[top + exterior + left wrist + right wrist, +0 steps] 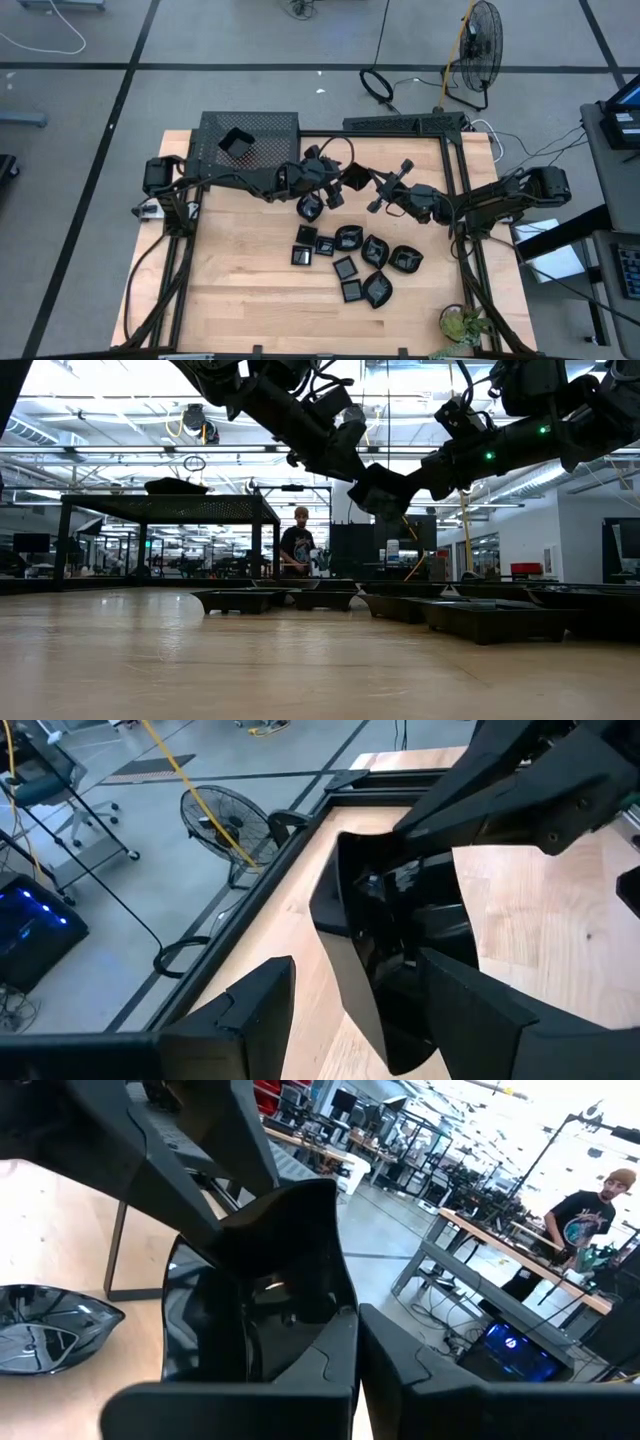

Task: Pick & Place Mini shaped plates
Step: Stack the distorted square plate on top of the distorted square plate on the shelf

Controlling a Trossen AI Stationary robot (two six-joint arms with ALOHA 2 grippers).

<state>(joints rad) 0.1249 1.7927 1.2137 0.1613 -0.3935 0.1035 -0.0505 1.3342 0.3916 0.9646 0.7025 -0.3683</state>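
High view first, working from the left: a black mesh rack [250, 140] sits over the bench's [240, 300] far-left corner with one small black dish [237, 142] resting on top of it. The left arm stretches from the left edge toward the middle of the bench, and the left gripper [338, 180] has its fingers about half open, standing either side of a square mini plate [353, 178] that hangs in the air above the wood, near the far edge. I can't tell for certain whether those fingers press on it. In the left wrist view the plate [390, 950] sits tilted between that arm's fingers [250, 1010], with the other arm's fingers clamped on its far rim.

The right arm comes in from the right edge, and the right gripper [372, 185] is pinched tight on the same plate from the opposite side; its wrist view shows the dish [270, 1290] caught at its fingertips.

Below the two grippers, the remaining mini shaped plates [350, 255] lie scattered around the middle of the bench, right of centre. A small potted plant [462, 325] stands at the near-right corner.

From the low view, a person [298, 542] stands in the room beyond the far edge.
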